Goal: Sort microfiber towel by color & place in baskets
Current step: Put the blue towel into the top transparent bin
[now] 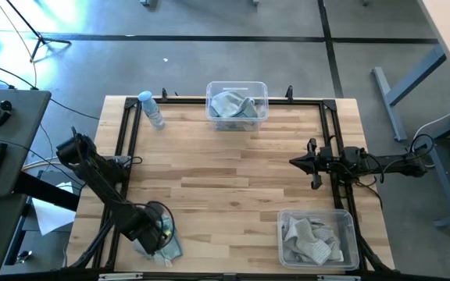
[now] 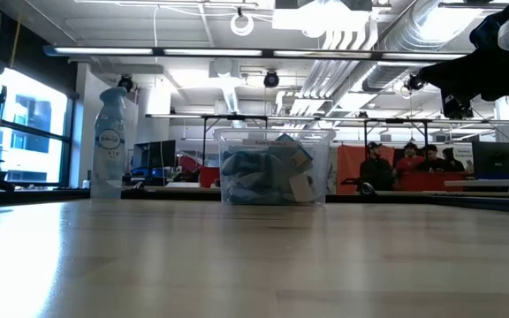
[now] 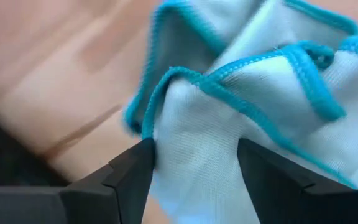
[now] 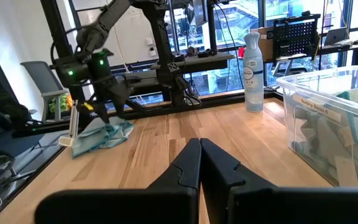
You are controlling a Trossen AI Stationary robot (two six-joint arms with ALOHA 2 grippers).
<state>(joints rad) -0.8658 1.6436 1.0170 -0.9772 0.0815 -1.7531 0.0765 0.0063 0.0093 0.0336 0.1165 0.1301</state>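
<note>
On the worktop [image 1: 233, 172], one basket [image 1: 237, 102] holding towels sits at the far edge beside a spray bottle [image 1: 151, 109], another basket [image 1: 316, 238] at the near right corner, a loose towel [image 1: 165, 246] near left.

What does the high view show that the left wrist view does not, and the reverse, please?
Only the high view shows both baskets, the far basket with blue cloths and the near basket with grey ones, the spray bottle and the right tool. Only the left wrist view shows the towel's teal stitched edge between open fingers. Both show the towel on the table.
</note>
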